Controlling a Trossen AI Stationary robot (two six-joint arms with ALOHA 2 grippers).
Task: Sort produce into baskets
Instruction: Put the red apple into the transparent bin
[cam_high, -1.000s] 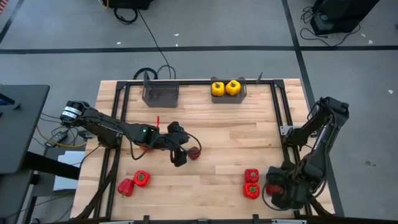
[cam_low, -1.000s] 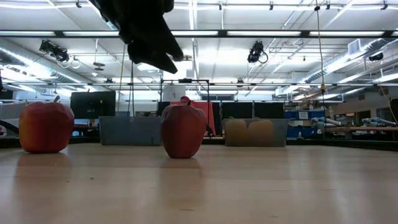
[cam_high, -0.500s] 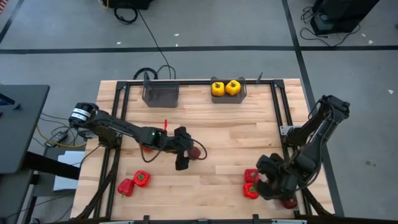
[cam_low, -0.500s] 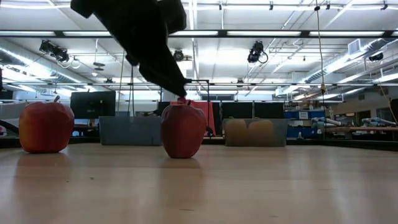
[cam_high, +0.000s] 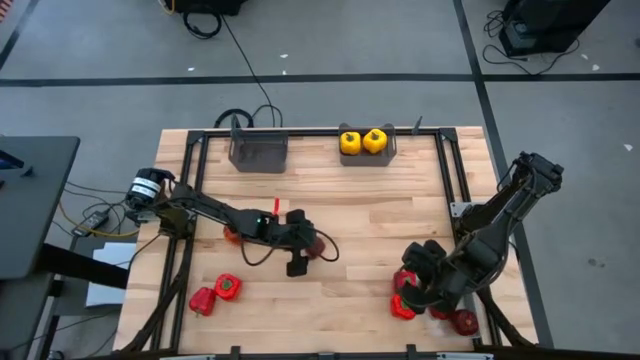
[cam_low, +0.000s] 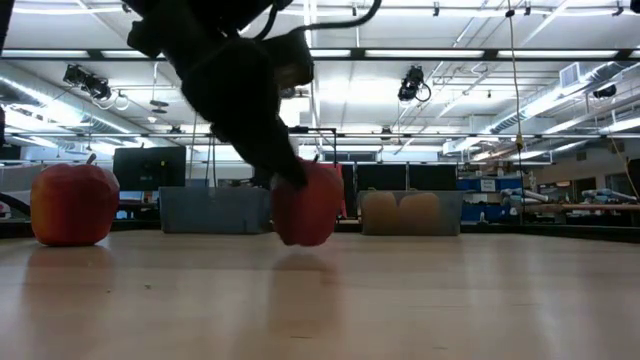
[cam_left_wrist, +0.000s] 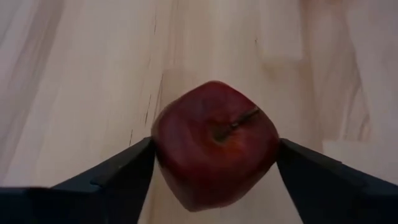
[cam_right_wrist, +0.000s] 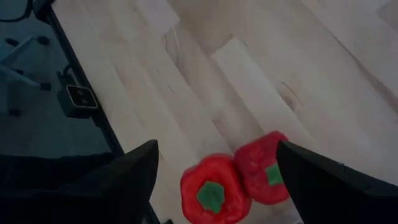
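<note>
My left gripper (cam_high: 303, 248) is open around a dark red apple (cam_left_wrist: 214, 149) at the table's middle, seen in the low view (cam_low: 308, 205) too. A second apple (cam_low: 73, 205) rests on its base to the left, partly under my left arm (cam_high: 231, 236). My right gripper (cam_right_wrist: 214, 168) is open above two red bell peppers (cam_right_wrist: 214, 194) (cam_right_wrist: 264, 168) at the front right, touching neither. Two more red peppers (cam_high: 215, 293) lie at the front left. Two yellow peppers (cam_high: 362, 142) sit in a dark bin (cam_high: 388, 152). A second dark bin (cam_high: 258, 152) is empty. I see no clear tray. My left gripper has the apple between its two fingers (cam_left_wrist: 124, 174). The fingers come from above, slanting down. The apple's stem (cam_left_wrist: 236, 121) points up toward the wrist. In the low view its underside (cam_low: 300, 240) seems just off the table.
Another apple (cam_high: 463, 322) lies by my right arm's base at the front right corner. A black frame (cam_high: 448, 180) runs round the table top. Bare wood (cam_high: 380, 220) lies between the arms and up to the bins.
My left gripper has gone toward the table's right edge and down onto the apple. The apple has shifted a little to the right and risen slightly. My right gripper has gone from the front right corner toward the left, over the two red peppers.
</note>
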